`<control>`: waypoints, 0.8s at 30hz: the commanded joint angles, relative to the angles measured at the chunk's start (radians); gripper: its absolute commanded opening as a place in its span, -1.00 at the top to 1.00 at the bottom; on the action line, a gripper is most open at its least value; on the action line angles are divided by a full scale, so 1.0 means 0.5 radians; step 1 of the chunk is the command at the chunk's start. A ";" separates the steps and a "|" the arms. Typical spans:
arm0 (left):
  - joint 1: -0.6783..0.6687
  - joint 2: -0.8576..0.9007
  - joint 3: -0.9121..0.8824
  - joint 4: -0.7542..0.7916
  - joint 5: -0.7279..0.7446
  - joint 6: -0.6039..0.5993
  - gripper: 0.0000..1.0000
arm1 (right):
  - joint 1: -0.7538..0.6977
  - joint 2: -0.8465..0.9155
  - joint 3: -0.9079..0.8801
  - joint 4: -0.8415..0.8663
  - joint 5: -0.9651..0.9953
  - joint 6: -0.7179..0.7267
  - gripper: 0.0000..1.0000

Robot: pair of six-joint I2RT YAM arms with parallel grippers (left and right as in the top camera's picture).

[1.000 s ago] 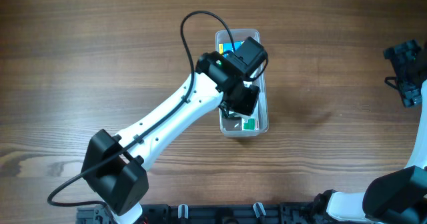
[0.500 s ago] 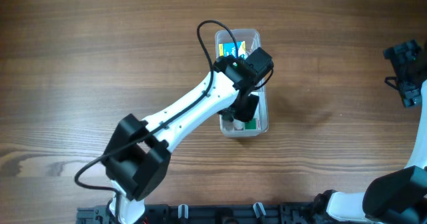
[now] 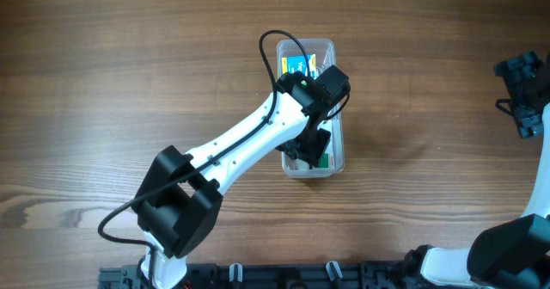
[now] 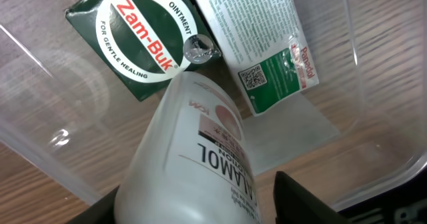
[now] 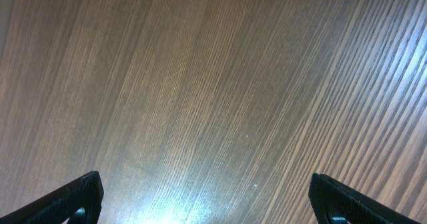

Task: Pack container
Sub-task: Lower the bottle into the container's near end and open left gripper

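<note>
The container [image 3: 330, 50] lies lengthwise in the middle of the table [image 3: 129, 65], and the left gripper [image 3: 309, 147] hangs down inside its near end; at the far end I can see a blue and yellow box [image 3: 298, 64]. From the wrist view a white bottle [image 4: 193, 151] lies tilted between the jaws, its base end right up against a green Zam-Buk box [image 4: 133, 37], with a white sachet [image 4: 257, 44] flat on the floor just beside both. The jaws stand either side of the bottle, but only their dark fingers [image 4: 307, 197] show at the picture's lower edge, with a sliver of floor between the bottle and that one; I cannot tell whether they pinch it or merely flank it. The right gripper [image 5: 203, 201] hovers over bare wood well off to the side, jaws spread wide and holding nothing. To my eye the step is settling the bottle into the tub. Done well, it should go down on its side along the tub's length without pushing the green box; the jaws should part only as far as the clear walls allow; then the arm should lift straight up, so that no finger catches the rim or drags the sachet.
</note>
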 commanded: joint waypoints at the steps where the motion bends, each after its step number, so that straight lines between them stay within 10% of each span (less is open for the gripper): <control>1: -0.014 -0.002 0.013 0.031 0.002 0.021 -0.35 | 0.005 0.018 0.007 0.005 -0.003 0.040 -0.99; 4: -0.014 -0.002 0.014 0.043 0.004 0.020 -0.99 | 0.005 0.018 0.007 0.005 -0.003 0.040 -1.00; 24: 0.119 -0.517 0.014 0.067 -0.035 -0.146 -0.99 | 0.005 0.018 0.007 0.005 -0.003 0.041 -1.00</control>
